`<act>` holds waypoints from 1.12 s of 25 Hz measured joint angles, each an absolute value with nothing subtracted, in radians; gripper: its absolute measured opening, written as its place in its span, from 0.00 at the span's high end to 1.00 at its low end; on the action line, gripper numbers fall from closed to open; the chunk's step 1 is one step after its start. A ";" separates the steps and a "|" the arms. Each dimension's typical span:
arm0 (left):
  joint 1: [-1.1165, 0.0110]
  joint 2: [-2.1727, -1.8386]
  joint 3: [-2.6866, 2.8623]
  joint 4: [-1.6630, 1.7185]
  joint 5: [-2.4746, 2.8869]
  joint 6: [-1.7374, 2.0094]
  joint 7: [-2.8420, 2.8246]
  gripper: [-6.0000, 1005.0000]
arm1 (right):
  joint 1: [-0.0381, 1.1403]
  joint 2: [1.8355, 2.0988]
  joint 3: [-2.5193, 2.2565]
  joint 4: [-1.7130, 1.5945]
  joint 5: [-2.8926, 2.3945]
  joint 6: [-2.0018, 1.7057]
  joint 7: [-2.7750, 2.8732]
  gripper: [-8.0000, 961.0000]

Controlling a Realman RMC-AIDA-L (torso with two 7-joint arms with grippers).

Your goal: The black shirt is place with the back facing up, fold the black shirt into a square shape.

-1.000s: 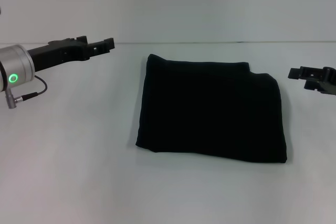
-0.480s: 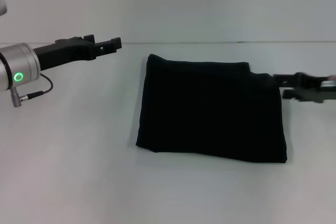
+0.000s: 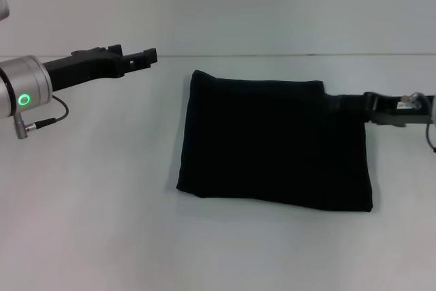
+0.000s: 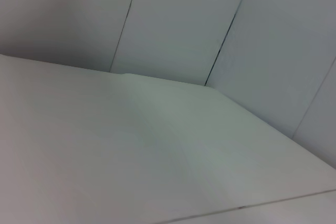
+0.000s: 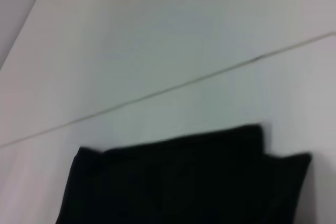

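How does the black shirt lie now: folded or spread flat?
Folded. The black shirt lies as a compact, roughly square block with no sleeves showing; layered edges step at its far right corner.

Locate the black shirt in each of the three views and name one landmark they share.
Head view: the black shirt lies folded at the centre of the table, the right gripper at its far right corner.
Left wrist view: not in it.
Right wrist view: the black shirt fills the lower part.
Shared landmark: the table's far edge.

Black shirt folded, table centre; right gripper at its right edge; left gripper far-left.
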State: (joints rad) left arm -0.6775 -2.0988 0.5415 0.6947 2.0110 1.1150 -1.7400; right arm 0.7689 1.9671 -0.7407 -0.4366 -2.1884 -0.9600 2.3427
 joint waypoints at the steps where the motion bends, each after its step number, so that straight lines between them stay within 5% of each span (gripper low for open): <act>1: -0.677 -2.099 0.542 0.693 2.011 1.115 -1.740 0.07 | 0.765 1.965 -0.733 -0.442 -2.186 -0.952 2.341 0.13; 13: -0.680 -2.098 0.541 0.670 2.011 1.111 -1.727 0.07 | 0.742 1.949 -0.691 -0.541 -2.182 -1.048 2.273 0.17; 18: -0.680 -2.099 0.541 0.669 2.011 1.111 -1.727 0.07 | 0.780 1.964 -0.734 -0.517 -2.187 -1.066 2.242 0.18; 28: -0.681 -2.106 0.541 0.669 2.010 1.111 -1.727 0.07 | 0.824 2.025 -0.899 -0.424 -2.191 -0.828 2.190 0.60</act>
